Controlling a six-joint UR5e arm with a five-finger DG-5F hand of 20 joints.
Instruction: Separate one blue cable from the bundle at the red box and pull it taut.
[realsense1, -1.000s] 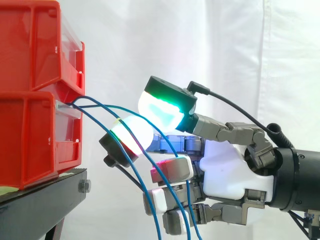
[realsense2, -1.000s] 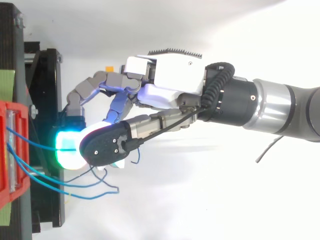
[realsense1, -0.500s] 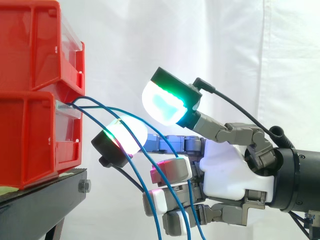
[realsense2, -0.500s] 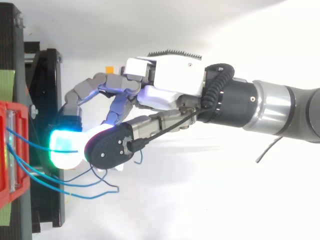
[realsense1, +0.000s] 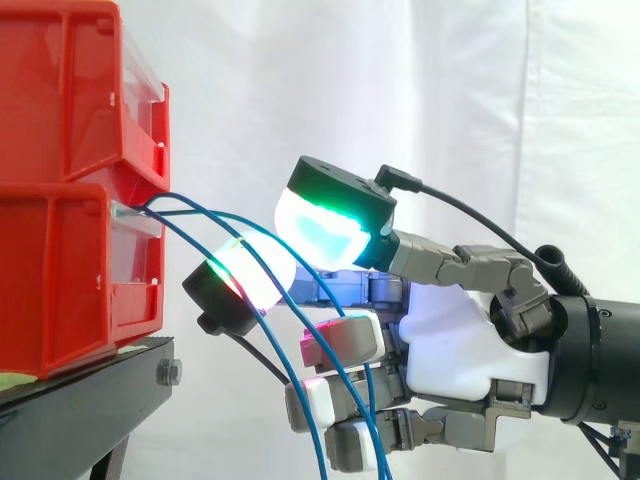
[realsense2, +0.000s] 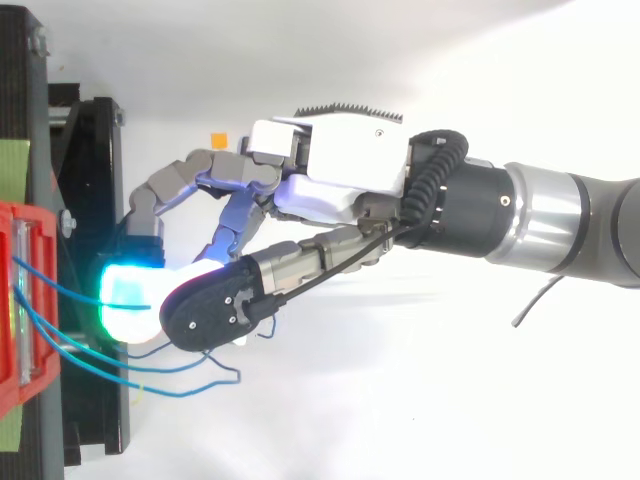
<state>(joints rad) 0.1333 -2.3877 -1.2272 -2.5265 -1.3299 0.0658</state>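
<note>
My robot hand (realsense1: 470, 330) has its thumb and one fingertip pad (realsense1: 320, 225) closed together on a single blue cable (realsense1: 225, 214). The pinch sits just off the front lip of the lower red box (realsense1: 60, 280), which stands at the front edge of the black stand (realsense1: 90, 390). The cable sags in an arc, so it isn't taut yet. The rest of the bundle (realsense1: 300, 390) drapes across the lower fingers. I'd draw straight back from the box, level and slow, with a firm pinch. I'd check that the draped strands slide off instead of riding along. I'd stop once the arc flattens, since more pull could tear the cable loose.
</note>
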